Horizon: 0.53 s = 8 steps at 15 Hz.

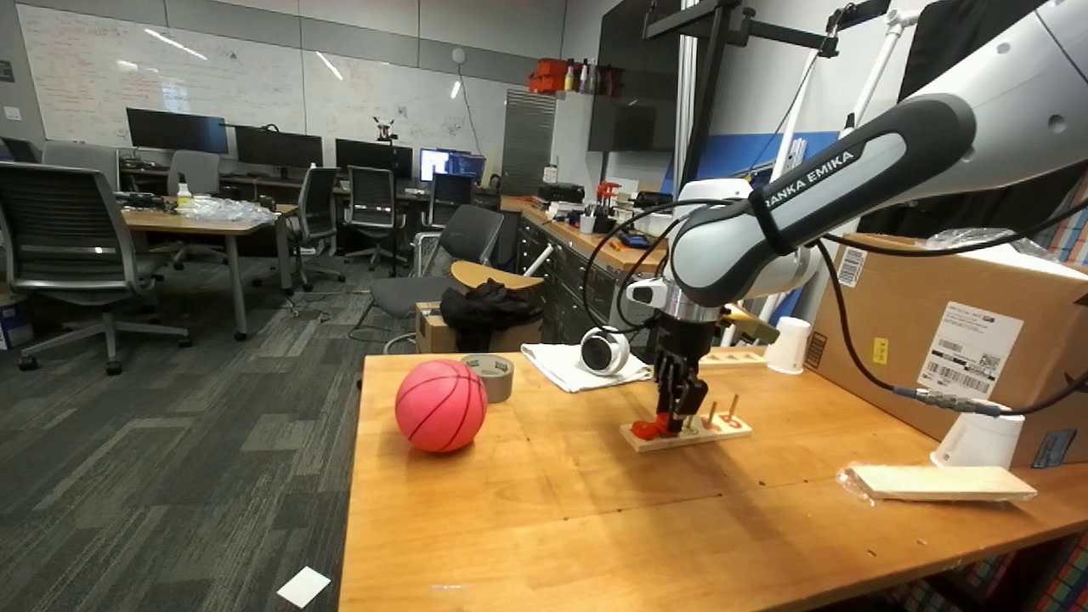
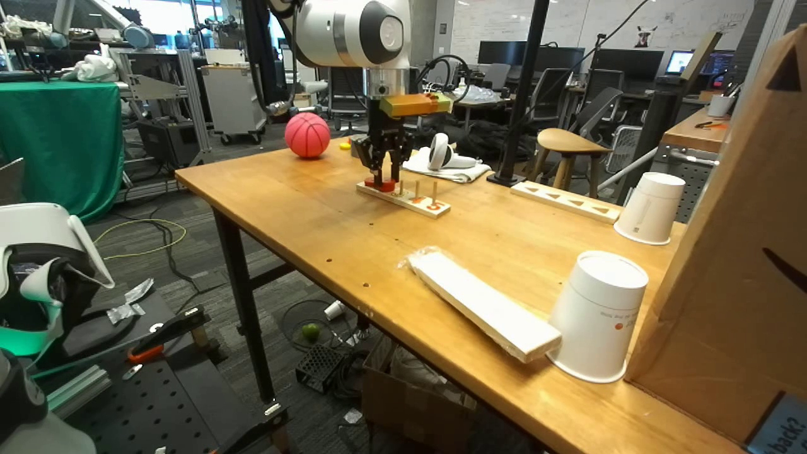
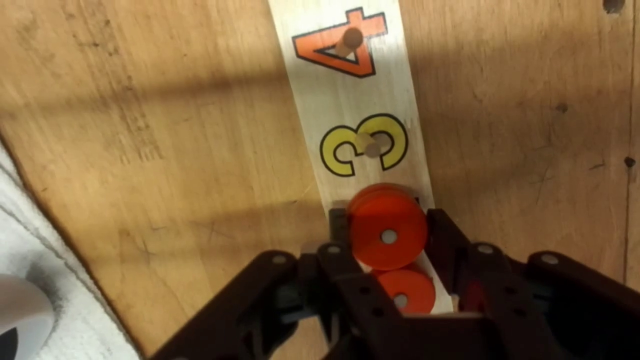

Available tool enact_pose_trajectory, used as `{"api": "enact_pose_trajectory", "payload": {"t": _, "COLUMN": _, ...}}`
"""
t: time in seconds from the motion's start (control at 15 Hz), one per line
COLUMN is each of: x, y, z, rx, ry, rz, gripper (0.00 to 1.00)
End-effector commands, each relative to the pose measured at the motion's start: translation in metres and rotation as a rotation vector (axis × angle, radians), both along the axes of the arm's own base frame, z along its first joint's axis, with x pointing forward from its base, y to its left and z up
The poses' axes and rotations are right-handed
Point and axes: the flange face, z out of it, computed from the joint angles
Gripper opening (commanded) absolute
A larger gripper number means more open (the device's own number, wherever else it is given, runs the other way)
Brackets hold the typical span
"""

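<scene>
The step in hand looks to be gripping the red disc stack (image 3: 388,255), which sits on the numbered peg board (image 3: 350,95) beside its numeral 3 (image 3: 358,144); the gripper (image 2: 386,180) reaches straight down over the board, its jaws narrow and holding that stack, with fingers (image 3: 442,235) against opposite sides of the rim; the peg (image 3: 389,236) shows through the stack's centre, so the next move would seem to call for a straight lift along it or a clean release, since a sideways pull could drag the board; the second red disc (image 3: 417,290) lies at the board's end, so close to the held stack that the wrist view cannot settle whether they touch.

The stack looks round, flat and bright red, at least two layers deep and smooth on top; any numeral under it is hidden; bare pegs (image 3: 352,38) stand at 3, 4 and 5 along the rest of the board; the white cloth (image 1: 557,365) lies near the board, the pink basketball (image 1: 441,405) well apart from it.
</scene>
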Motion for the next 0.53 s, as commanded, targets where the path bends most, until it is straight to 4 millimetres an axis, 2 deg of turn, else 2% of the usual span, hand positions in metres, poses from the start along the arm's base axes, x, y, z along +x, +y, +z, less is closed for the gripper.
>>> {"api": "enact_pose_trajectory", "payload": {"t": 0.0, "x": 0.007, "y": -0.002, "z": 0.009, "rx": 0.004, "ry": -0.027, "rz": -0.016, "gripper": 0.17}}
{"api": "enact_pose_trajectory", "payload": {"t": 0.27, "x": 0.013, "y": -0.005, "z": 0.035, "rx": -0.015, "ry": -0.063, "rz": -0.03, "gripper": 0.17}}
{"api": "enact_pose_trajectory", "payload": {"t": 0.47, "x": 0.023, "y": -0.018, "z": 0.063, "rx": -0.05, "ry": -0.122, "rz": -0.072, "gripper": 0.17}}
